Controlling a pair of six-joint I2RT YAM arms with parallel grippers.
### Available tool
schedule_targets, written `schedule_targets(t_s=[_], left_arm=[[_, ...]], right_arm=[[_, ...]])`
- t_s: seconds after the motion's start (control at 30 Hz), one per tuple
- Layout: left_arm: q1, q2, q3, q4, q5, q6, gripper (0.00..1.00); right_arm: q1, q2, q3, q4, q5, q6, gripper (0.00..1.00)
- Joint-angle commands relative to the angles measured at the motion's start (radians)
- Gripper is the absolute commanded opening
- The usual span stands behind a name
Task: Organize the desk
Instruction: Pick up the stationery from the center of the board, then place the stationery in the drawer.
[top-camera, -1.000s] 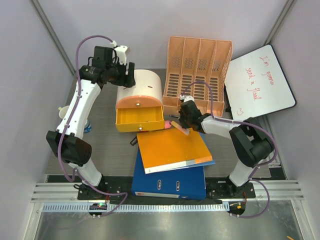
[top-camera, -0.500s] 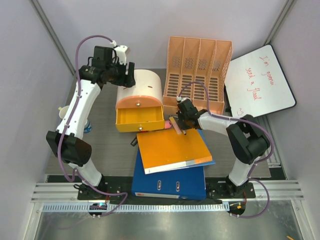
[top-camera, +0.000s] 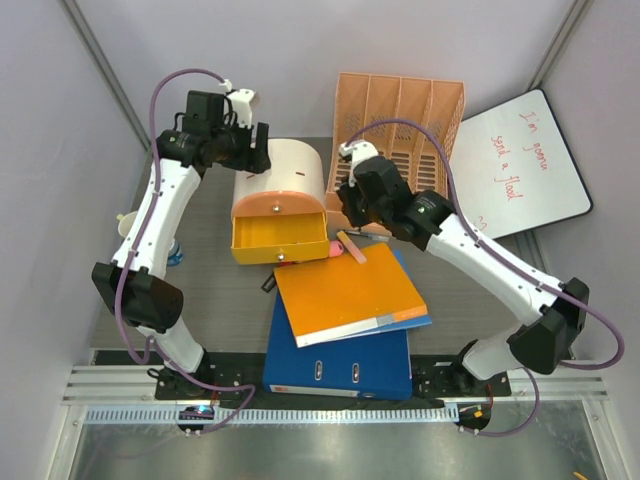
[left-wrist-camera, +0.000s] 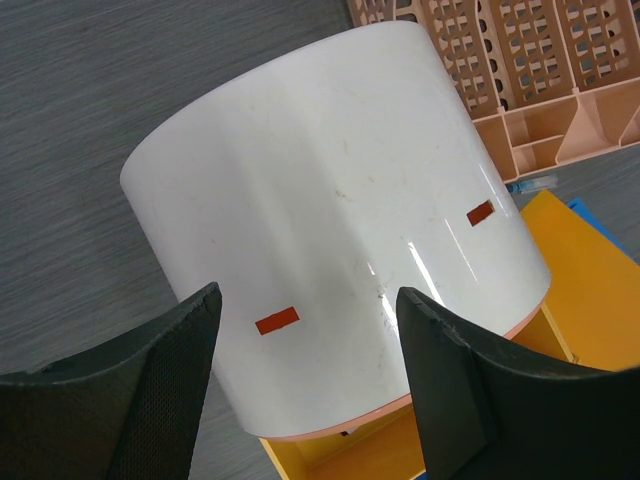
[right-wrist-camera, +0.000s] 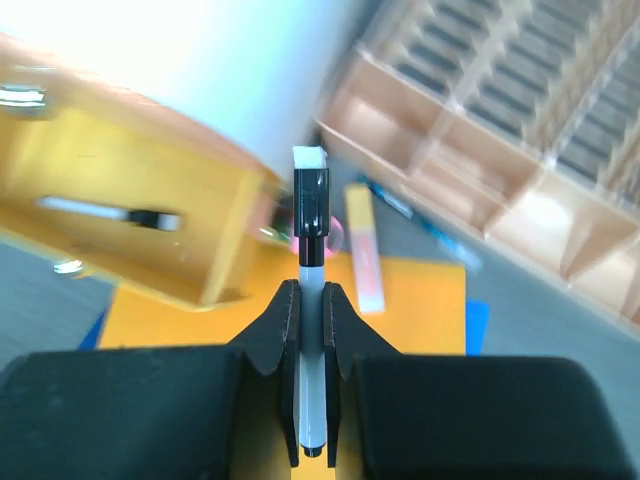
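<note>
Red handwriting on white whiteboard (top-camera: 520, 165) at far right, in three slanted lines: apparently "I'm gonna / send a / flood" (small, first line hard to make out). Spine label on blue binder (top-camera: 340, 365) too small to read.

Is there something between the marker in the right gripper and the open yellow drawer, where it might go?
Nothing visible does. The right gripper holds the marker in free air beside the open yellow drawer, whose top is uncovered; one pen lies inside.
</note>
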Motion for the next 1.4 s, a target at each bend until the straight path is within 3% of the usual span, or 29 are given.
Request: schedule_targets(t_s=[0.0, 0.23, 0.63, 0.87, 0.97, 1.1, 1.37], left_arm=[[-0.004, -0.04, 0.036, 0.01, 0.013, -0.008, 0.71], [-0.005, -0.043, 0.022, 0.004, 0.01, -0.008, 0.71], [-0.004, -0.053, 0.008, 0.01, 0.006, -0.002, 0.71], [-0.005, -0.054, 0.004, 0.013, 0.003, -0.001, 0.71], [-0.004, -0.057, 0.002, 0.013, 0.003, 0.001, 0.71], [-0.004, -0.06, -0.001, 0.015, 0.003, 0.002, 0.71], [-0.005, -0.056, -0.001, 0.019, 0.006, -0.004, 0.71]], right_arm=[[0.149, -0.001, 0.1, -0.011, 0.015, -0.235, 0.01], [0.254, 0.07, 0.189, 0.057, -0.065, -0.497, 0.01], [0.436, 0.218, 0.18, 0.139, 0.16, -1.014, 0.01], [0.441, 0.298, 0.191, 0.26, 0.18, -1.09, 0.02], [0.43, 0.317, 0.202, 0.284, 0.173, -1.079, 0.09], [0.404, 0.335, 0.22, 0.285, 0.164, -1.028, 0.31], [0.357, 0.216, 0.164, 0.328, 0.19, -0.886, 0.46]])
